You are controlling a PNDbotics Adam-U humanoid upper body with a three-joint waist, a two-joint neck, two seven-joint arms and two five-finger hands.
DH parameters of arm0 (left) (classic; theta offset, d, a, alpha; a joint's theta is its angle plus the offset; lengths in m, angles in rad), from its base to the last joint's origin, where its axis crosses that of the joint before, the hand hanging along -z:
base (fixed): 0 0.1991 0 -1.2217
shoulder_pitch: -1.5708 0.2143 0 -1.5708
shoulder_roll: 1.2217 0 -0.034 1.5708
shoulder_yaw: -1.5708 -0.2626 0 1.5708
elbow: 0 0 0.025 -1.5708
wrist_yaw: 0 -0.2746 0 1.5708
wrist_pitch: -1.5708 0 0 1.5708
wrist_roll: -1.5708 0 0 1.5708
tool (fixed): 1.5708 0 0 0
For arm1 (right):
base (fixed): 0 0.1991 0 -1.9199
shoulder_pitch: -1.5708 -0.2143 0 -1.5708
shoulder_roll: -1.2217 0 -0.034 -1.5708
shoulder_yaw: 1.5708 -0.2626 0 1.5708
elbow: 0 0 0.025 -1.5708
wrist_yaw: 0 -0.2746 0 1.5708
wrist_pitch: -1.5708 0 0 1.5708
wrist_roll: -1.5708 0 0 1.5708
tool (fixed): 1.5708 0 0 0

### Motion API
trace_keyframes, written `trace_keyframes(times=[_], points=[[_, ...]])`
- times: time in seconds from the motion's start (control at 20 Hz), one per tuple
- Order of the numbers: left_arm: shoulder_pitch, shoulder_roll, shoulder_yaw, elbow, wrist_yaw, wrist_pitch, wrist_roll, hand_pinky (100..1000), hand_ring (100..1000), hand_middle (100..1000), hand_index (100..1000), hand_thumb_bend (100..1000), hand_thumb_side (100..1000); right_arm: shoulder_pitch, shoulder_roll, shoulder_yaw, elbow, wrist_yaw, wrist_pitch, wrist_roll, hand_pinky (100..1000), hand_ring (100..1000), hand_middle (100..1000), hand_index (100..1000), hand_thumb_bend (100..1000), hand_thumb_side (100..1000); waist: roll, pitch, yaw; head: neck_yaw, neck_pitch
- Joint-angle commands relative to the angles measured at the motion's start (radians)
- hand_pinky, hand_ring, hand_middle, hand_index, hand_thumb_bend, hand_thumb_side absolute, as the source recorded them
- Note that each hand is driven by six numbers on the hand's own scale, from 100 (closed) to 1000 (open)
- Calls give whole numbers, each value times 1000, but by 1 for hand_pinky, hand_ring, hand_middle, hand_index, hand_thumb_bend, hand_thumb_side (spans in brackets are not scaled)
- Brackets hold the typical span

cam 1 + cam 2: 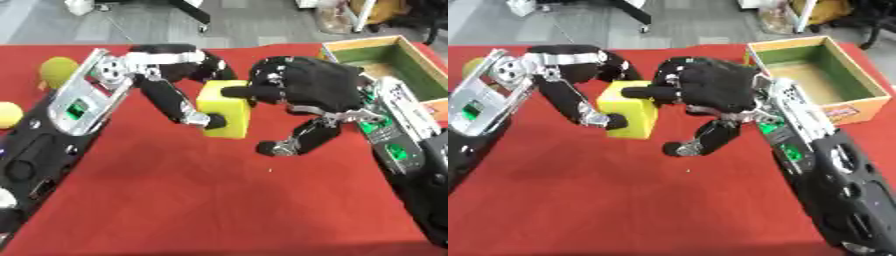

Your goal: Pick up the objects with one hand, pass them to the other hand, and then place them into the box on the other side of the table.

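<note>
Fingers of our left hand (179, 75) curl round the yellow block (226, 110), our right hand (306, 85) touching it half-open; it looks light, soft, best pinched across flat faces.

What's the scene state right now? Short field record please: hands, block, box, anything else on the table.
left hand: fingers curled round the yellow block
right hand: at the block's right side, one finger on it, others relaxed
block: above the red table, between the two hands
box: far right of the table, nothing seen inside
other: two yellow-green round things at far left
</note>
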Motion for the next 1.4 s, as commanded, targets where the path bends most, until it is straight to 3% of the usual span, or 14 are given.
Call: trace_keyframes(times=[0.05,0.55,0.75,0.8,1.0,1.2,1.4], points=[[-48,-39,14,-65,47,10,-4,767,604,562,623,219,217,-8,-8,6,9,42,13,-14,778,680,622,1000,429,370,-4,-7,-1,-3,6],[-38,-86,19,-55,92,58,-3,763,600,558,618,193,233,-4,6,4,11,122,95,-73,768,656,591,992,416,371,-4,-5,0,-10,6],[-34,-96,18,-54,105,75,-1,762,601,559,618,188,238,0,10,6,13,149,132,-101,754,621,553,919,335,349,-4,-6,0,-12,6],[-33,-96,16,-53,106,78,-2,762,601,559,618,187,239,0,11,8,14,153,139,-108,751,614,541,837,302,343,-4,-6,0,-13,6],[-30,-98,10,-45,105,88,-9,762,602,561,619,184,244,1,12,11,17,164,155,-132,745,604,527,679,247,334,-3,-6,-2,-15,6],[-30,-96,5,-43,106,92,-20,763,606,564,625,188,252,1,12,12,20,163,168,-162,732,581,497,550,192,296,-2,-5,-4,-14,6],[-29,-89,1,-35,95,90,-29,763,612,572,635,214,268,1,11,13,26,141,181,-195,723,564,479,482,149,255,-2,-5,-7,-12,6]])
